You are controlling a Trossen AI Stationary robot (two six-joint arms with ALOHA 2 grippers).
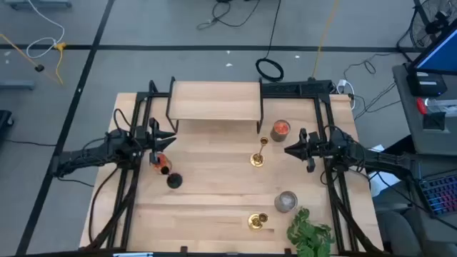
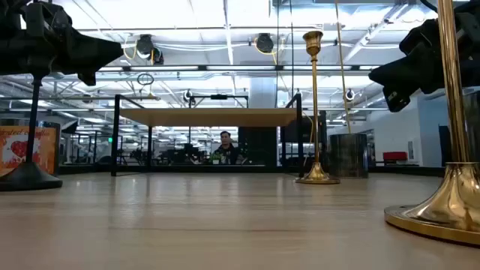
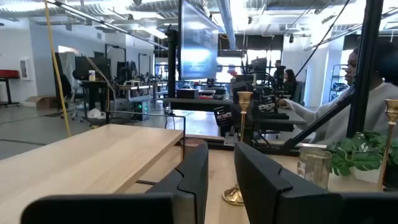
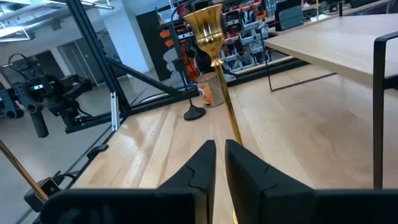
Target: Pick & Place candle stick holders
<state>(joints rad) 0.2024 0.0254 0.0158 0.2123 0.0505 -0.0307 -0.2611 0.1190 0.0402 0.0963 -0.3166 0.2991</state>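
One gold candlestick (image 1: 258, 153) stands upright on its round base mid-table; it also shows in the low view (image 2: 315, 105) and close ahead in the right wrist view (image 4: 214, 56). A second gold one (image 1: 257, 221) stands near the front edge. The shorter black one (image 1: 173, 180) stands on its base at the left. My right gripper (image 1: 289, 150) hovers right of the middle gold candlestick, fingers shut (image 4: 221, 165), touching nothing. My left gripper (image 1: 166, 138) hovers at the left, above the black candlestick and beyond it, fingers a little apart (image 3: 221, 180) and empty.
A wooden riser shelf (image 1: 214, 100) on black legs stands at the back. A red-orange jar (image 1: 281, 128) sits by it, another orange jar (image 1: 158, 161) under my left gripper, a grey jar (image 1: 285, 202) and a green plant (image 1: 310, 232) at the front right. A person (image 3: 373, 93) sits beyond the table.
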